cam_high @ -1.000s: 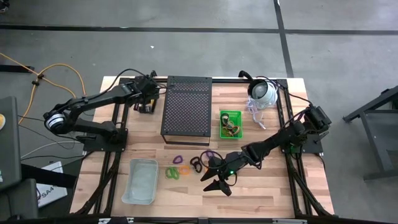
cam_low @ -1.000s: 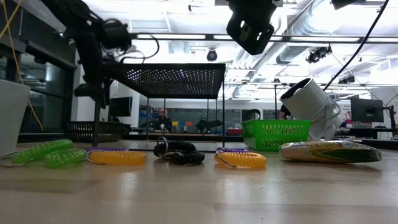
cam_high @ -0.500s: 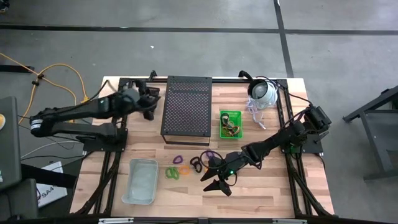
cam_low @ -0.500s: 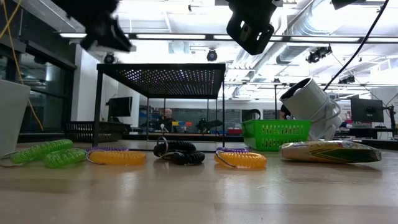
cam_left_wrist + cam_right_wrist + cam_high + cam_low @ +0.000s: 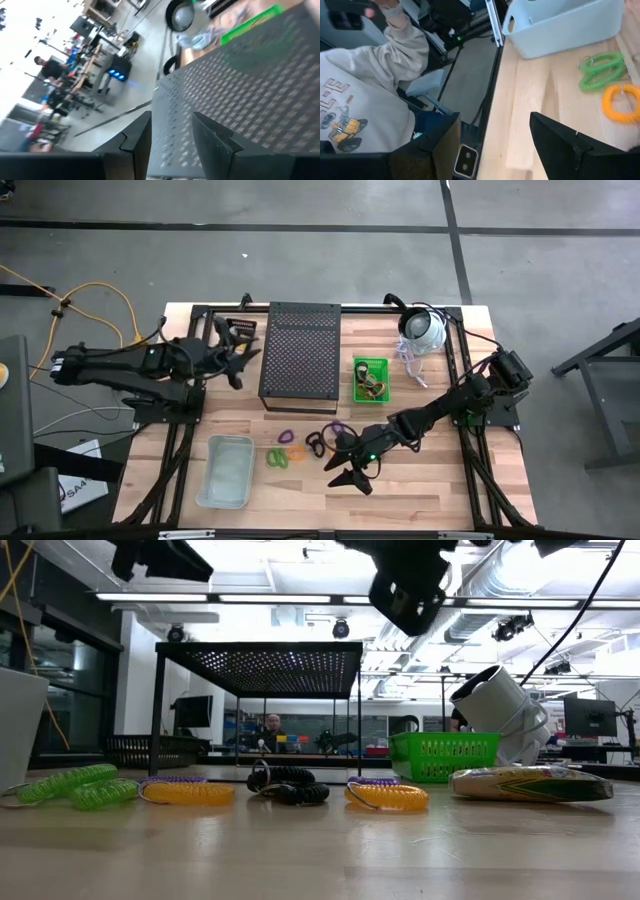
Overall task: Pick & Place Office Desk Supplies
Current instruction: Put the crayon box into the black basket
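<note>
Coiled loops lie flat on the near half of the table: green, orange, black and purple. A yellow-and-white packet lies flat at the right of the low view. My right gripper hangs open above the table just right of the loops; its wrist view shows the green loop and orange loop ahead of the fingers. My left gripper is open, raised beside the left edge of the black perforated stand, touching nothing.
A clear bin stands near the table's near-left corner. A green basket holding rubber bands sits right of the stand. The white dome device with its cable is at the far right. A person's sleeve shows beyond the table.
My left gripper has risen from beside the stand's far-left corner and moved toward the near edge, along the stand's left side, while the arm folded back toward the table's left. The right arm and all the loops have stayed put.
</note>
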Robot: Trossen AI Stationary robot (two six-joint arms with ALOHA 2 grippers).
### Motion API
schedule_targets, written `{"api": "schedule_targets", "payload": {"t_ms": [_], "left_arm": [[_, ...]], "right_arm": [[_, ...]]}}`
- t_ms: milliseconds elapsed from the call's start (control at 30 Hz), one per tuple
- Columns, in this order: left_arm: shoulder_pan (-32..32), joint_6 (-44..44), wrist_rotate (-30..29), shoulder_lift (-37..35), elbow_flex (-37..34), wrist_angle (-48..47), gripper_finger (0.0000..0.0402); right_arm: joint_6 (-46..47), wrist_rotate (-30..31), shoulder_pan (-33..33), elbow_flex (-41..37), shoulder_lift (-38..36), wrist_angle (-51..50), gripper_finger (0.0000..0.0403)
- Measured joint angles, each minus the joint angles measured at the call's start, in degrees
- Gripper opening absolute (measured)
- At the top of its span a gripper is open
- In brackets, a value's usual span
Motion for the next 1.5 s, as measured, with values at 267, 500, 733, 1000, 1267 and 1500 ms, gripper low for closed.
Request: {"api": "schedule_targets", "payload": {"t_ms": [267,500,733,1000,1267,1500], "left_arm": [[-9.5,-17.8,5.8,4.4,0.0,1.1,0.0133],[-20.5,-22.4,7.7,11.4,0.0,7.0,0.0133],[-27.3,-21.8,6.6,18.8,0.0,16.7,0.0133],[-27.9,-21.8,6.4,22.9,0.0,19.1,0.0133],[-26.7,-22.3,6.4,23.3,0.0,19.1,0.0133],[-25.9,-22.3,6.4,23.3,0.0,19.1,0.0133]], "right_arm": [[0.0,0.0,0.0,0.0,0.0,-9.9,0.0227],[0.0,-1.5,0.0,0.0,0.0,-19.0,0.0227],[0.0,0.2,0.1,0.0,0.0,-34.8,0.0227],[-0.9,6.2,0.0,0.0,0.0,-43.6,0.0227],[-4.5,8.2,0.1,0.0,0.0,-35.4,0.0227],[-6.9,17.3,0.0,0.0,0.0,-37.2,0.0227]]}}
